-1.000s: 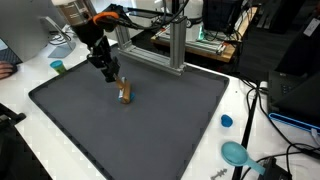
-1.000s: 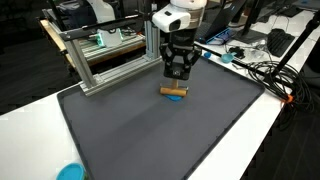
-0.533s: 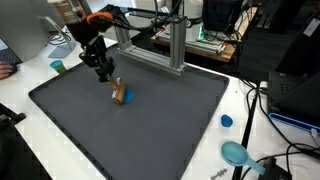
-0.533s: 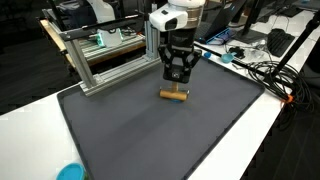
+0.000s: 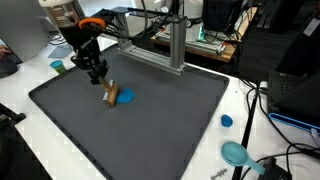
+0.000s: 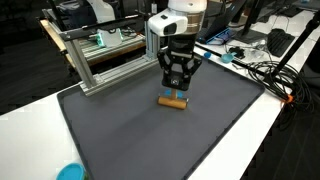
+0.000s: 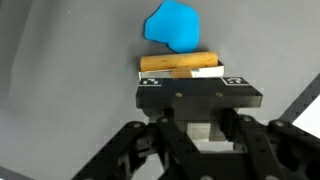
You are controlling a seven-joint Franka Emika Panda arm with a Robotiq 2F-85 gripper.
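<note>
My gripper (image 5: 99,79) is shut on a short wooden roller (image 5: 108,94), which hangs tilted just above the black mat (image 5: 150,125). Beside the roller a small blue piece (image 5: 125,97) lies on the mat, free of the roller. In an exterior view the gripper (image 6: 173,88) points down with the roller (image 6: 173,101) level under its fingers. The wrist view shows the roller (image 7: 180,64) crosswise at the tip of the gripper (image 7: 186,76), with the blue piece (image 7: 172,27) on the mat beyond it.
An aluminium frame (image 5: 172,45) stands along the mat's back edge and appears again as the frame (image 6: 98,58). A teal cup (image 5: 58,66) sits near the arm. A blue cap (image 5: 227,121), a teal bowl (image 5: 237,153) and cables lie off the mat's side.
The gripper has carried the wooden roller sideways off the blue piece, towards the teal cup. The blue piece stays on the mat and is now uncovered.
</note>
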